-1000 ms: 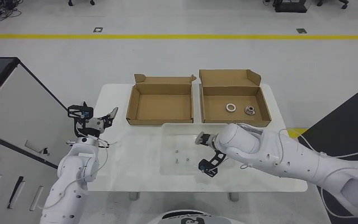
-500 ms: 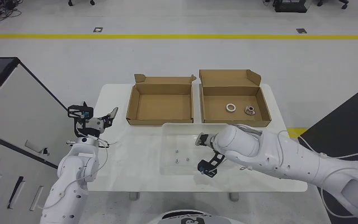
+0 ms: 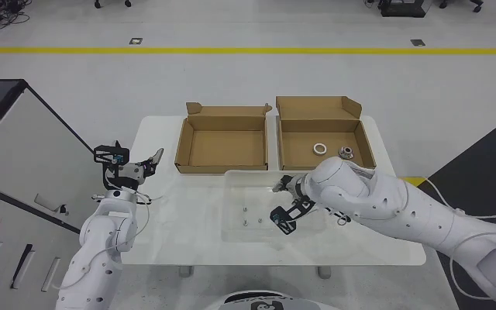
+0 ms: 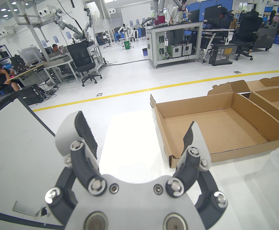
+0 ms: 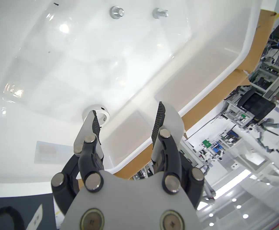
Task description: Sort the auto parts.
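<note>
1. The right arm lies across the table (image 3: 167, 229) from the right side, its wrist turned down over the clear bin (image 3: 230, 203).
2. The right gripper (image 5: 127, 108) hangs inside the bin with its jaws moderately apart and nothing between them.
3. A silver collar (image 5: 100, 110) lies on the bin floor just beside one finger; whether they touch I cannot tell.
4. Two small bolts (image 5: 117, 12) lie close together farther along the bin floor.
5. The left arm is raised at the table's left edge; the left gripper (image 4: 136, 120) is spread wide, holds nothing and points toward the left cardboard box (image 3: 180, 146).
6. The right cardboard box (image 3: 370, 149) holds a white ring (image 3: 318, 148) and a dark flanged part (image 3: 346, 152).
</note>
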